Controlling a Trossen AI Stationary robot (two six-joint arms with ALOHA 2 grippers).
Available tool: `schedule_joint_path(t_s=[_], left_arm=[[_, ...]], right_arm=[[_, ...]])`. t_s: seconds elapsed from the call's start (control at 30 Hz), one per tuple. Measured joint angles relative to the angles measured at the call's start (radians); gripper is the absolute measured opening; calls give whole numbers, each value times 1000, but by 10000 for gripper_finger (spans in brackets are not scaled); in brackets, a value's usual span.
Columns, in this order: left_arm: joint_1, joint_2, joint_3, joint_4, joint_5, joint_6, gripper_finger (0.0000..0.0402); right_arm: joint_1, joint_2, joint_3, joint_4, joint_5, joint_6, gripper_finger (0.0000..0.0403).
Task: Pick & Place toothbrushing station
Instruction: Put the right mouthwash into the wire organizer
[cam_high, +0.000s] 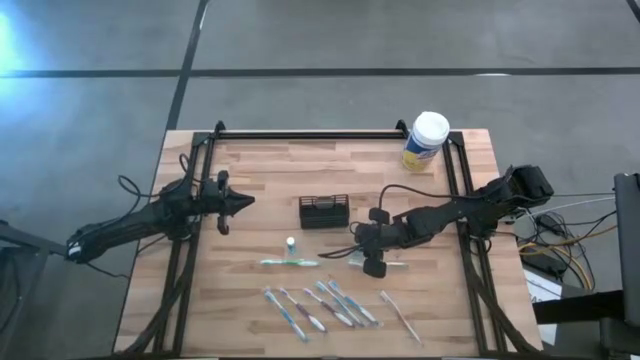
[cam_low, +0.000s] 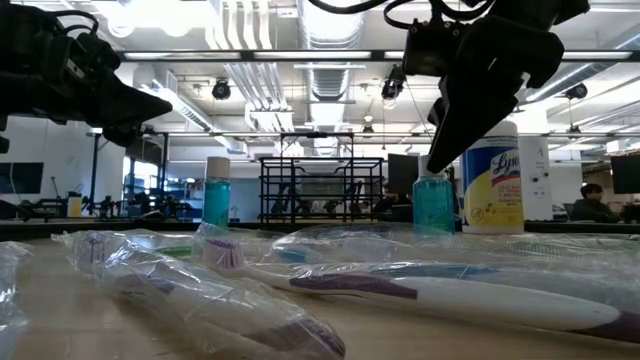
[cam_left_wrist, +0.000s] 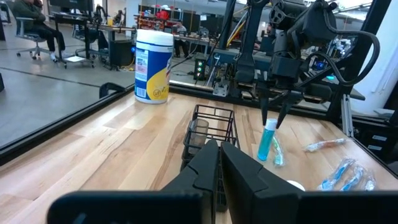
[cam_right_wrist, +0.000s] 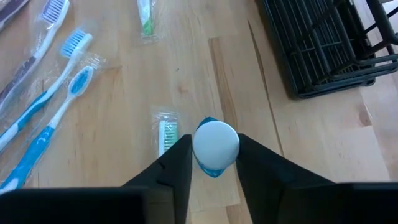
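Observation:
The black wire basket (cam_high: 324, 211) stands mid-table. A teal toothpaste tube with a white cap (cam_left_wrist: 268, 140) stands upright on the wood to its right, and my right gripper (cam_high: 372, 260) is closing on its top. A second teal tube (cam_high: 291, 243) stands alone on its base, left of the first. Several wrapped toothbrushes (cam_high: 322, 305) lie flat near the table's front edge. My left gripper (cam_high: 240, 203) hangs shut and level at the left, well away from the basket, touching nothing. My right gripper has the tube's white cap (cam_right_wrist: 199, 147) between its two fingers (cam_right_wrist: 179, 155), one on each side. The fingers come from above, slanting down. The tube stays upright with its base (cam_left_wrist: 265, 155) on the table.
A white-lidded, yellow-labelled canister (cam_high: 427, 140) stands at the far right corner. A green-white wrapped packet (cam_right_wrist: 166, 134) lies just beside the right-hand tube, and another (cam_high: 290, 262) lies left of it. Black rails (cam_high: 455, 200) run along both sides of the table.

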Motion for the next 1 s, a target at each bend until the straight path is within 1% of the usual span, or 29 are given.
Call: schedule_joint_path(t_s=[0.1, 0.3, 0.5, 0.73, 0.9, 1.0], left_arm=[[0, 0, 0, 0, 0, 0, 25], [0, 0, 0, 0, 0, 0, 24], [0, 0, 0, 0, 0, 0, 24], [0, 0, 0, 0, 0, 0, 26], [0, 0, -2, 1, 0, 3, 23], [0, 2, -4, 2, 0, 3, 25]], right_arm=[[0, 0, 0, 2, 0, -9, 84], [0, -8, 12, -1, -1, -28, 84], [0, -80, 35, 4, 5, -73, 89], [0, -233, 14, 41, 8, -130, 86], [0, -359, -30, 65, 8, -142, 87], [0, -432, -80, 90, 8, -147, 87]])
